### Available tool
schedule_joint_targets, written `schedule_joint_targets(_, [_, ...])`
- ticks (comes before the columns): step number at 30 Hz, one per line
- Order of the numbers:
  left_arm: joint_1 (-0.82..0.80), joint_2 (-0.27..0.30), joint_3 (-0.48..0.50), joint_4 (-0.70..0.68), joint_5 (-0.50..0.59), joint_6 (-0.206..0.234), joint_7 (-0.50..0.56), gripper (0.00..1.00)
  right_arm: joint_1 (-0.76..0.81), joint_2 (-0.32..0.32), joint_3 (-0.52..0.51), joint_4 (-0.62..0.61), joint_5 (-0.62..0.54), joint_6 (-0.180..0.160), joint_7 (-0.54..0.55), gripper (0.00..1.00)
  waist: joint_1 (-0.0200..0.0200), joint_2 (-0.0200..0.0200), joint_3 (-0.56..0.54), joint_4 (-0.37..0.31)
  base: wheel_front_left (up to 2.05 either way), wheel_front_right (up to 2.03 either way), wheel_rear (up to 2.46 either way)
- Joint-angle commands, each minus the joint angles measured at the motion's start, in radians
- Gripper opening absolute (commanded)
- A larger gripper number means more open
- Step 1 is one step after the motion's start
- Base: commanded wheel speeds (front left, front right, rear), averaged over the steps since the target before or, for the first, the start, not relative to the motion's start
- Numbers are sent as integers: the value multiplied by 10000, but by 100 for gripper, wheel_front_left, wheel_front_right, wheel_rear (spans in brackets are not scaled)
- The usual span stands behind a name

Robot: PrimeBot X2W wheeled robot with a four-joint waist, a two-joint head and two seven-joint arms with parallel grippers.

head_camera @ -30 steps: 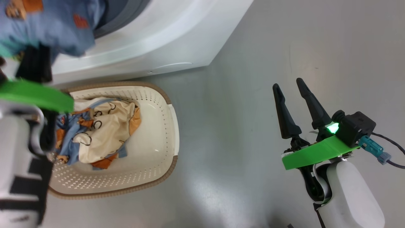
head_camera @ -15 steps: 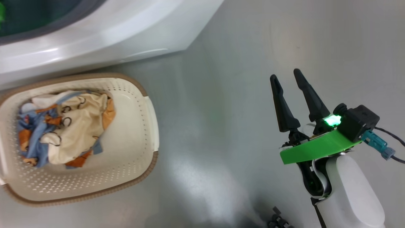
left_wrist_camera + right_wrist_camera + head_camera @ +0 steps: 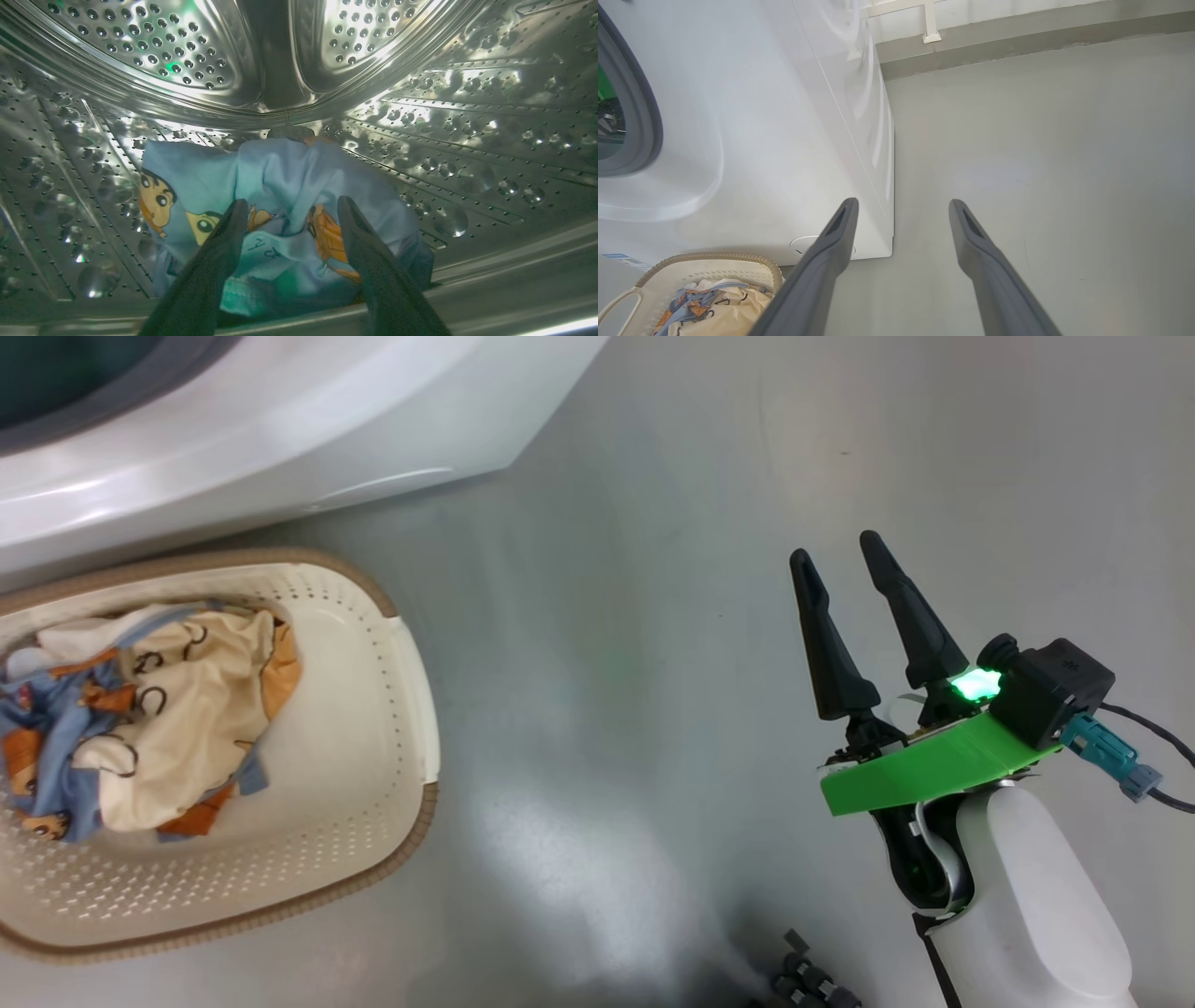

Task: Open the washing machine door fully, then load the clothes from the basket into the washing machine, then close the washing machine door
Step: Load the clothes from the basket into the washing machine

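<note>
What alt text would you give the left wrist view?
A light-blue cartoon-print garment lies crumpled inside the washing machine's perforated steel drum. The left gripper points at it, its two dark fingers spread open.

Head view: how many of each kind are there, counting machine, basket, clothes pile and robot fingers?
Washing machine: 1
Basket: 1
Pile of clothes: 1
Right arm's fingers: 2
Total: 5

1. Bare grey floor (image 3: 597, 616) lies beneath the right claw (image 3: 834, 546).
2. A grey skirting strip (image 3: 1041, 39) runs well beyond its tips.
3. A white bracket (image 3: 929, 23) sits on the wall above that strip.
</note>
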Motion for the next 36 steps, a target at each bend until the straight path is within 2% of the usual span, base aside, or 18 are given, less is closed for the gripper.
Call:
schedule_joint_targets(1, [-170,275,39,-96,-48,-41,-150,100,180,30,145,-187,-60,16,-48,100,0,0,-84,171,0,0,0])
schedule_joint_targets(13, [1298,-83,-253,-52,-728,-267,-2067,100,233,30,-82,20,-377,16,-48,100,0,0,-1119,840,0,0,0])
schedule_joint_targets(20, [2447,-135,-273,-511,-1165,-276,-2500,100,393,30,-120,179,-464,16,-48,100,0,0,-1914,1146,0,0,0])
schedule_joint_targets(27, [3984,-439,-57,-1311,-1542,-251,-2706,100,763,30,-286,470,-621,16,-48,100,0,0,-2891,1685,0,0,0])
schedule_joint_targets(36, [6231,-479,384,-3196,-1421,-28,-2747,100,1033,30,-300,713,-720,16,-48,100,0,0,-4096,2061,0,0,0])
